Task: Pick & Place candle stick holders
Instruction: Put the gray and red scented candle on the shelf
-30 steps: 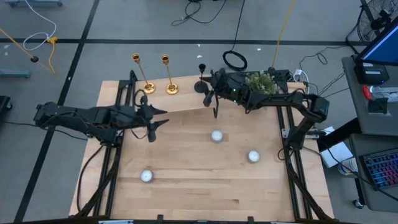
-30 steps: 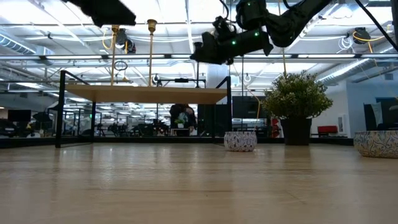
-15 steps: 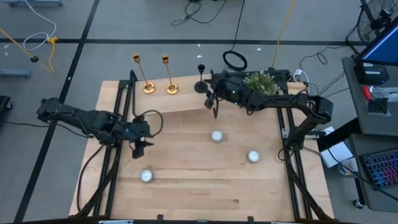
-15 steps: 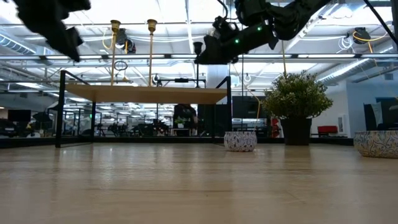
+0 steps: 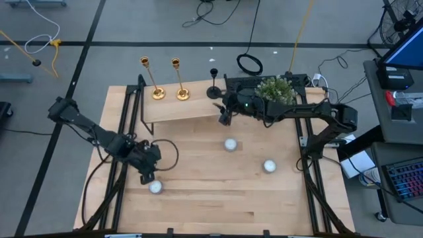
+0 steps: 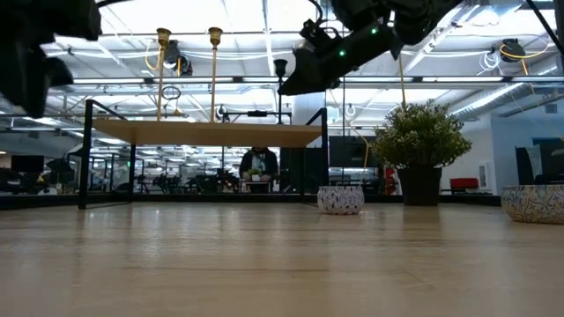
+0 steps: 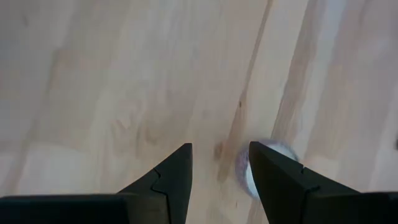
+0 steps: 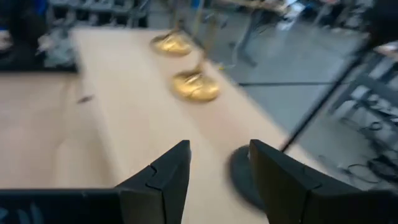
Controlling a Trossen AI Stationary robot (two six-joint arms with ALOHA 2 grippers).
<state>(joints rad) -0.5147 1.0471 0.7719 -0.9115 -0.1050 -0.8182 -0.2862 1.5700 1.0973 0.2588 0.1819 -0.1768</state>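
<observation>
Swinging down toward the tabletop's [image 5: 198, 198] front, the left pincer [image 5: 147, 177] now hangs open just beside a white bowl [image 5: 155, 187]. The right pincer [image 5: 225, 118], open, has edged back from the black holder [image 5: 213, 90], whose blurred base [image 8: 239, 177] shows between its fingers; the gold holders [image 5: 182, 92] stand on the shelf [image 5: 178, 109].

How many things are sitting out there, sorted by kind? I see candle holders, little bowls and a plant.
Gold candle stick holders: 2
Black candle stick holder: 1
Small round bowls: 3
Potted plant: 1
Total: 7
</observation>
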